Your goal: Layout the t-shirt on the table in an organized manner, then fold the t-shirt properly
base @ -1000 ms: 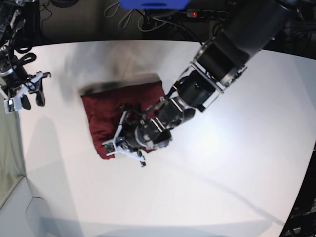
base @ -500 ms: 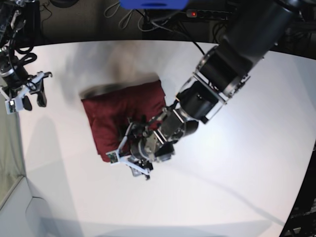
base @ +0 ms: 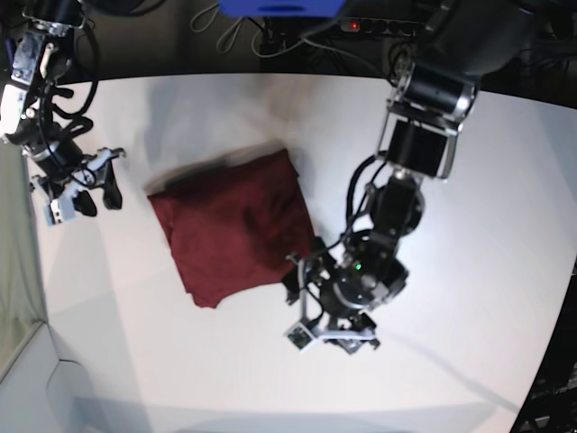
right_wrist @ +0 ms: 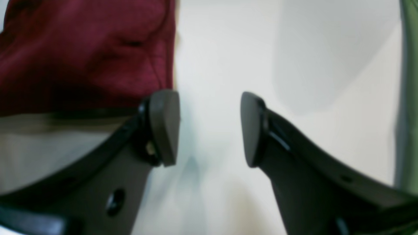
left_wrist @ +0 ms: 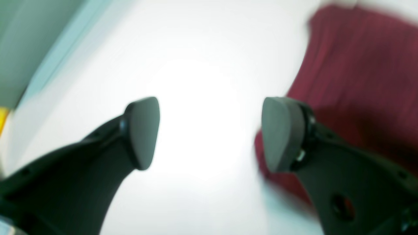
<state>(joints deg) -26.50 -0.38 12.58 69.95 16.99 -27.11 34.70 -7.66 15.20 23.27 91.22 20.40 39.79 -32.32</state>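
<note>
Base view, read left to right. The right gripper (base: 79, 188) hangs over the table (base: 469, 216) near its left edge, jaws parted, nothing between them. It sits just left of the t-shirt (base: 233, 225), clear of the cloth, not touching.

The t-shirt lies left of centre on the table as a compact, roughly rectangular maroon bundle, tilted so its lower corner points toward the near-left. Upper edge is blurred.

The left gripper (base: 329, 329) is just off the bundle's lower right corner, over bare white table. Jaws spread wide and empty. The left arm runs down to it from the top right.

Left wrist view: the two dark fingertips (left_wrist: 143, 132) stand far apart with only bright tabletop between them. The t-shirt (left_wrist: 356, 75) fills the upper right, its edge passing behind the right-hand pad; whether pad and cloth touch I cannot tell, the picture is blurred.

Right wrist view: the right gripper (right_wrist: 210, 129) shows a moderate gap, nothing held, white table (right_wrist: 215, 49) showing through. The t-shirt (right_wrist: 85, 55) occupies the upper left, beyond the left-hand fingertip (right_wrist: 165, 127) and apart from it.
</note>
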